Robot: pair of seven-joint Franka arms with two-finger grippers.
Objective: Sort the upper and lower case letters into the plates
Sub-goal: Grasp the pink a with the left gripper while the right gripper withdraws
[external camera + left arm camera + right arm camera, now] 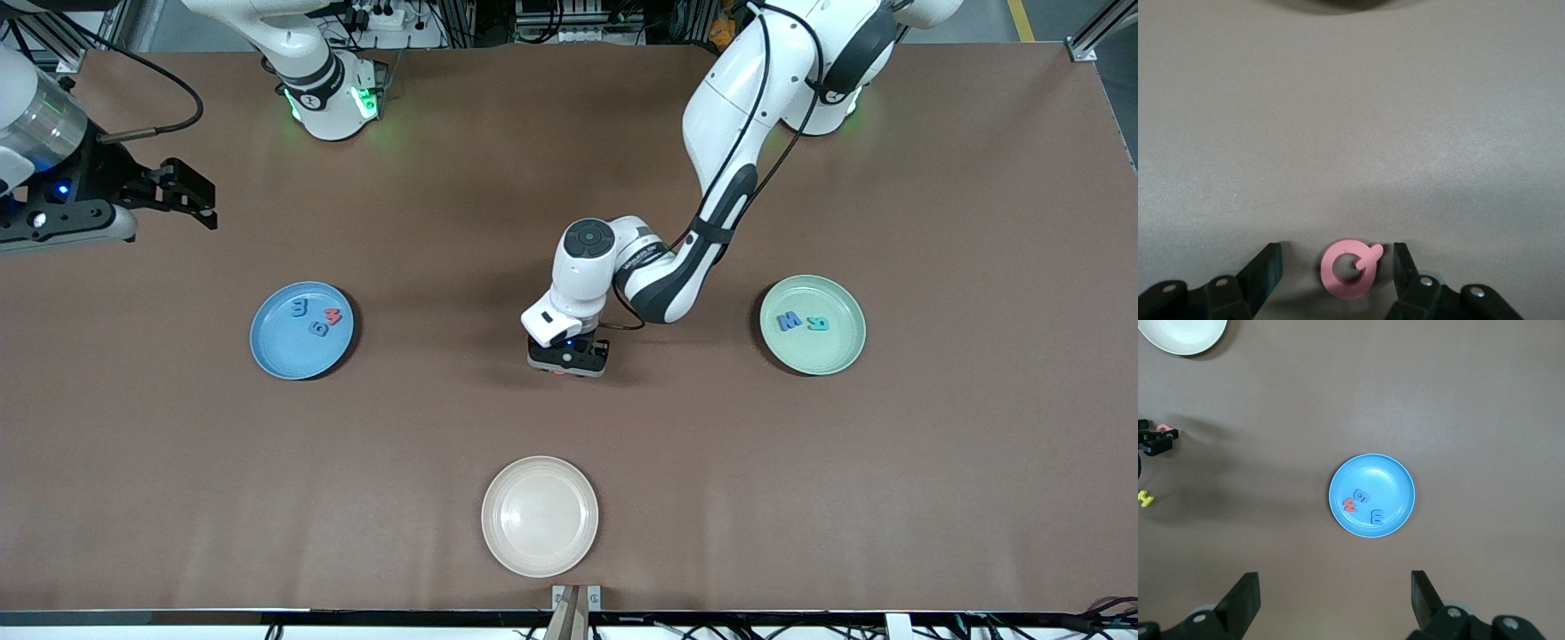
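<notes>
Pink letter (1350,268) flat between left gripper (1338,265) fingers, tail obliquely outward.

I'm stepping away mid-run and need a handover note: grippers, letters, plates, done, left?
Left gripper: down at mid-table, fingers either side of a pink letter, not yet gripping.
Right gripper: open, waiting above the table near its own end.
Blue plate: three letters in it.
Mint plate: two letters in it.
Cream plate: nothing in it.
Left: the pink letter and a yellow letter on the table.
</notes>
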